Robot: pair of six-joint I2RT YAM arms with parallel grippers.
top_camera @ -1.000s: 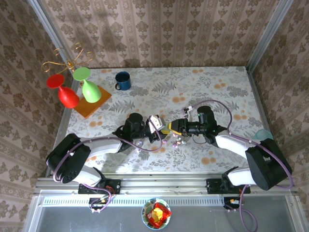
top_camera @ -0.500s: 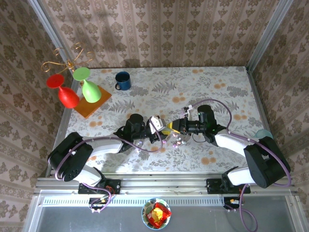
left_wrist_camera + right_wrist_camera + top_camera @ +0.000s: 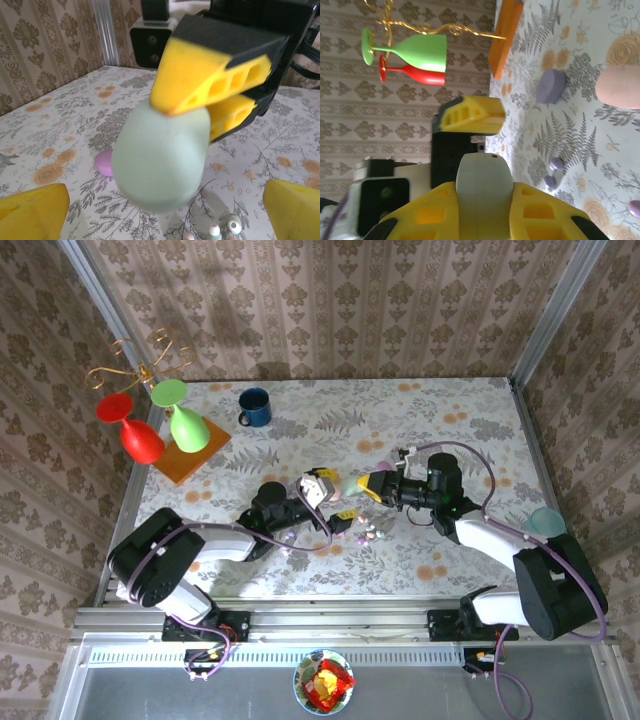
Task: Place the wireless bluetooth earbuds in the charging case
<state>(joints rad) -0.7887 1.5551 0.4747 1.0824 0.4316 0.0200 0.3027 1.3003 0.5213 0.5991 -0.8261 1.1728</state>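
The right gripper's two yellow fingers are clamped on one pale green charging case. The left gripper's two fingers stand wide apart, one on either side of it. Three earbuds lie on the table between the left fingers, beneath the case. Two more cases, one purple and one pink, lie beyond the right fingers.

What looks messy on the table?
The tiny earbuds lie scattered loose on the table between the two arms, not in any case. One pale green case hangs above the table, pinched in the right gripper.
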